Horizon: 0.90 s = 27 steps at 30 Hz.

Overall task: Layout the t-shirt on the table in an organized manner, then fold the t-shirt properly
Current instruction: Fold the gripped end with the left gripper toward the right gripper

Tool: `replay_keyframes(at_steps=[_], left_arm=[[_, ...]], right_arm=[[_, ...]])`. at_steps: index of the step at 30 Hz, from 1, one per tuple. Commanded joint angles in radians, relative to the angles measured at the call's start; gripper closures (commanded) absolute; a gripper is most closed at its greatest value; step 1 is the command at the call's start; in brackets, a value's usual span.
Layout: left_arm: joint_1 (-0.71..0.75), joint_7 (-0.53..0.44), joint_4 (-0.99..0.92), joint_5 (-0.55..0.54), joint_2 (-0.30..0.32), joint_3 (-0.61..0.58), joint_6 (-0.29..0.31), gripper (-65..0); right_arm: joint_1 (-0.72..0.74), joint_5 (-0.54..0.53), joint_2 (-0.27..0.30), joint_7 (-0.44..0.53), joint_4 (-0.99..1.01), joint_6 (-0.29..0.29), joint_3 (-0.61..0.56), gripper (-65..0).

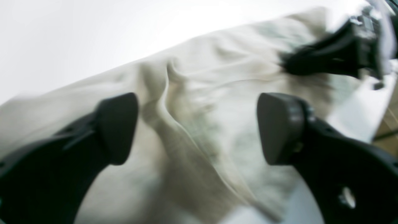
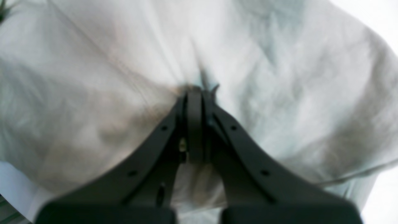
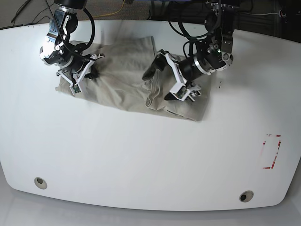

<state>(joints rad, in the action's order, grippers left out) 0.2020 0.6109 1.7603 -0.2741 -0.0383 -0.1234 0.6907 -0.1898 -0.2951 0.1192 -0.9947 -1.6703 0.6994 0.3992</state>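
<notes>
The beige-grey t-shirt point(image 3: 120, 70) lies wrinkled and spread sideways on the far part of the white table point(image 3: 141, 160). My left gripper point(image 3: 157, 86) is open just above the shirt's right half, its two pads on either side of a raised fold point(image 1: 174, 124). In the left wrist view the left gripper point(image 1: 199, 127) holds nothing. My right gripper point(image 3: 91, 73) is shut on the shirt's left part. In the right wrist view the right gripper point(image 2: 196, 91) pinches the fabric point(image 2: 279, 93) into radiating creases. It also shows in the left wrist view point(image 1: 289, 63).
A red tape rectangle point(image 3: 272, 150) is marked at the right side of the table. Two round grommet holes point(image 3: 40, 182) point(image 3: 244, 196) sit near the front edge. Cables point(image 3: 188, 28) hang behind the far edge.
</notes>
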Motion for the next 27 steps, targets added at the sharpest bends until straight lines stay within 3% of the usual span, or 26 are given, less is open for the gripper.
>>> replay_keyframes(at_steps=[1,6,13,18,23,25,27], left_arm=[[-0.006,-0.024,0.036,-0.026,-0.005,-0.008,0.007,-56.4],[-0.019,-0.027,0.057,-0.027,-0.005,0.009,0.007,-53.5],[-0.072,-0.030,0.051,-0.020,-0.002,0.167,0.007,-53.3],[-0.115,-0.035,0.051,0.003,0.047,0.255,0.007,-53.3],[-0.132,-0.124,0.049,0.091,0.053,0.302,0.007,-53.2],[-0.120,-0.167,0.049,0.141,0.053,0.302,0.007,-50.7],[-0.112,-0.199,0.049,0.187,0.050,0.301,0.007,-43.7]], right_arm=[[-0.004,0.024,0.004,-0.039,-0.001,-0.001,-0.001,0.0],[-0.004,0.024,0.004,-0.039,-0.001,-0.001,-0.001,0.0],[-0.006,0.023,0.007,-0.039,-0.001,-0.001,-0.001,0.0],[-0.007,0.021,0.007,-0.039,-0.001,-0.001,-0.001,0.0],[-0.007,0.021,0.007,-0.039,-0.001,-0.001,-0.001,0.0],[-0.006,0.021,0.007,-0.039,-0.003,-0.001,-0.001,0.0],[-0.006,0.021,0.006,-0.039,-0.003,-0.001,-0.001,0.0]])
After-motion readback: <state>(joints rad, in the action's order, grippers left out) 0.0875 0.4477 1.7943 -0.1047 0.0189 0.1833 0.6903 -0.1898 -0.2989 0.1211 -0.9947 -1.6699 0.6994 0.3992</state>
